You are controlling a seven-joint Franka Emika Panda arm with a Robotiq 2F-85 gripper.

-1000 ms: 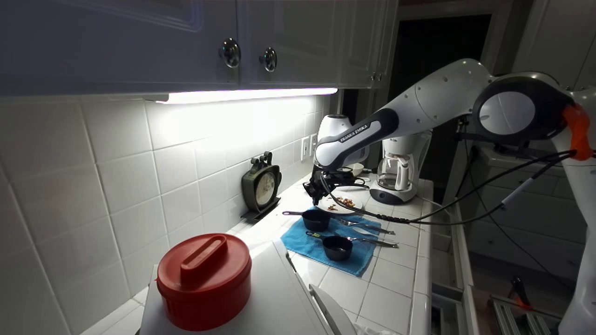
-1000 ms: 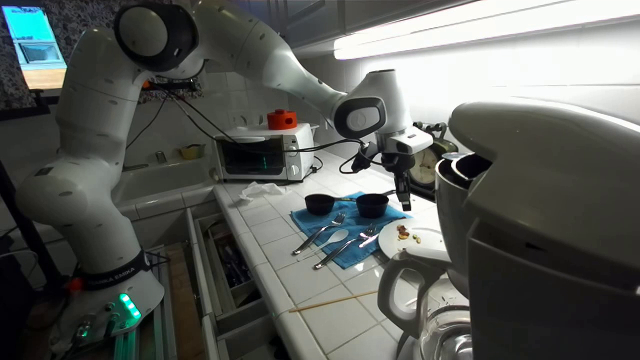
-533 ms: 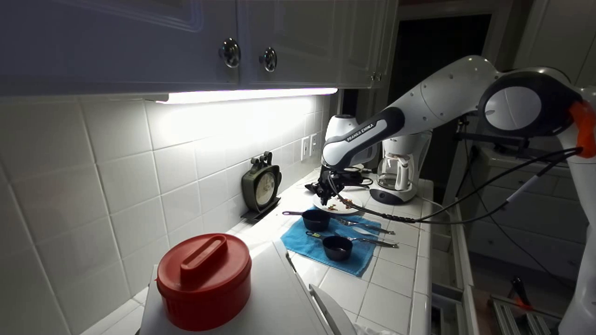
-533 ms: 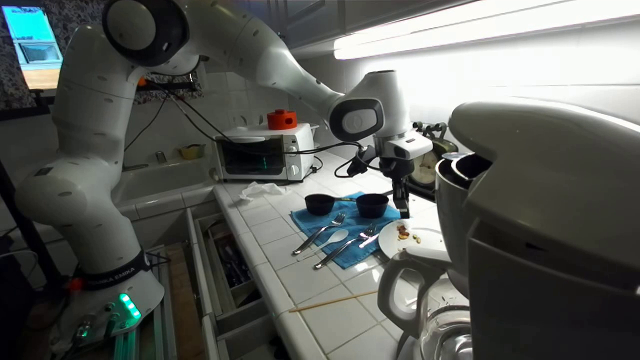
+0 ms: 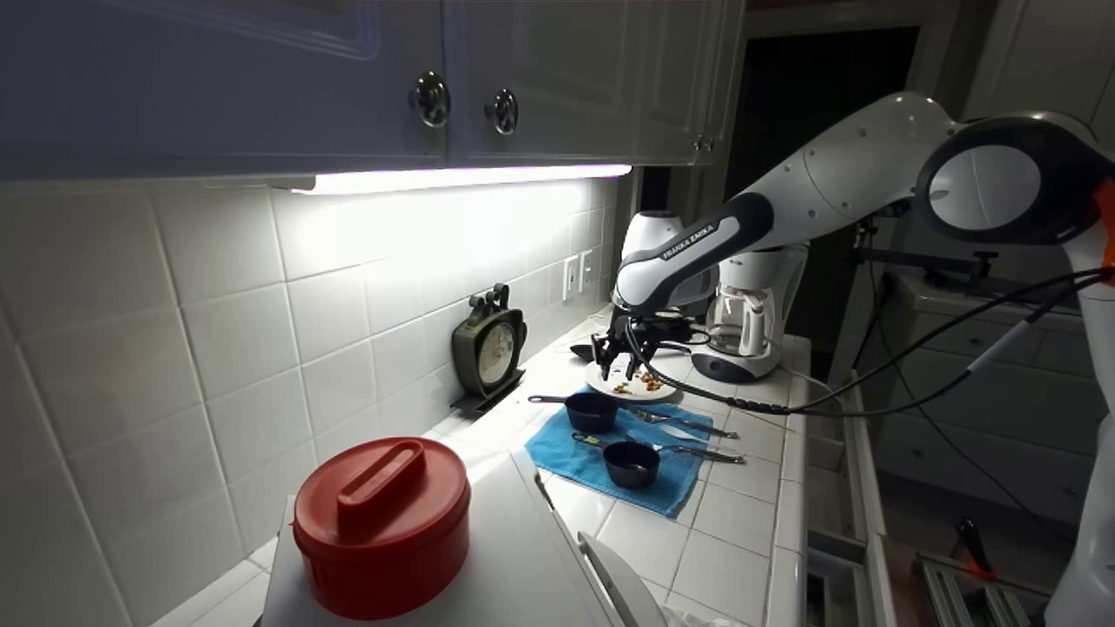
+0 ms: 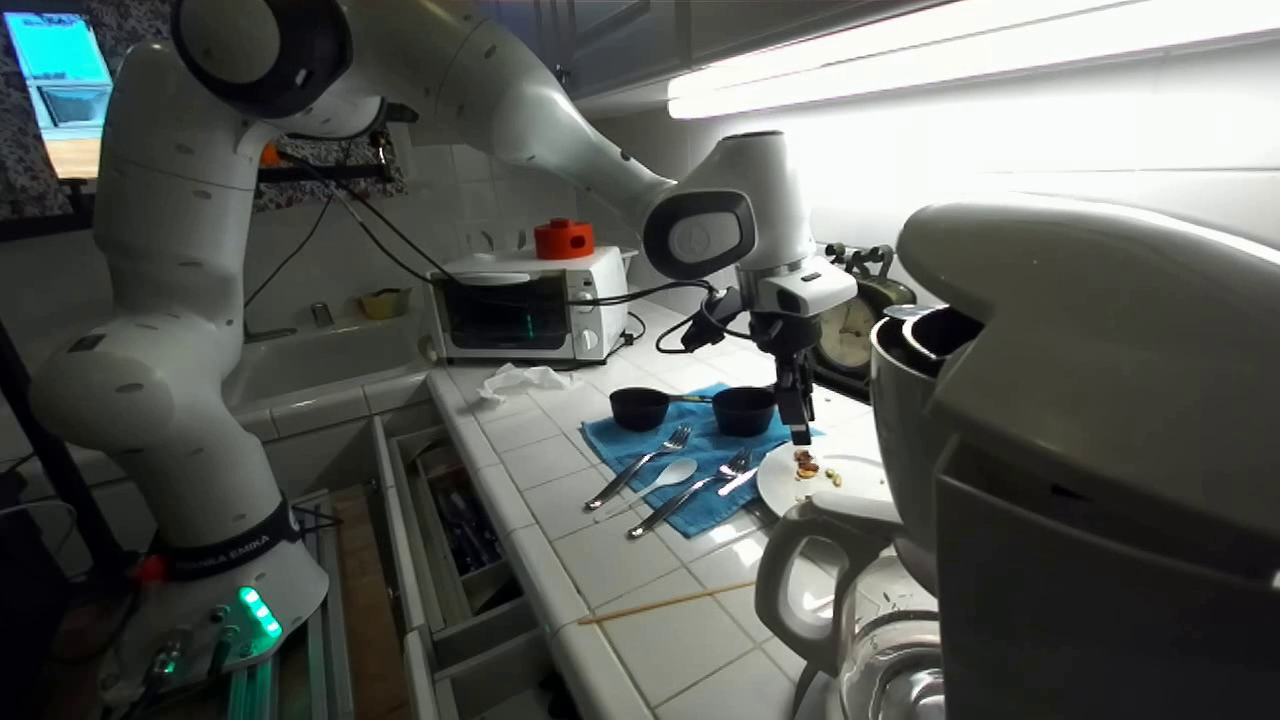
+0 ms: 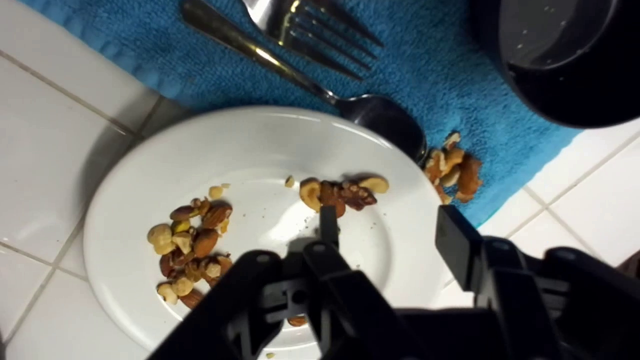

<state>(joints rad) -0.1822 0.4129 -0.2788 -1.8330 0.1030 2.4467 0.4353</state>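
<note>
Gripper (image 7: 393,234): fingers apart, nothing between them, above the white plate (image 7: 240,137) | Nuts (image 7: 204,243): in clusters on the plate, more on the blue towel (image 7: 430,80) beside it | Spoon (image 7: 387,122) and black pan (image 7: 590,100): both on the towel

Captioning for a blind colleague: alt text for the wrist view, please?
Open, empty end effector above a white plate of mixed nuts. A spoon, fork and dark pan lie on a blue towel, with more nuts near the spoon.
</note>
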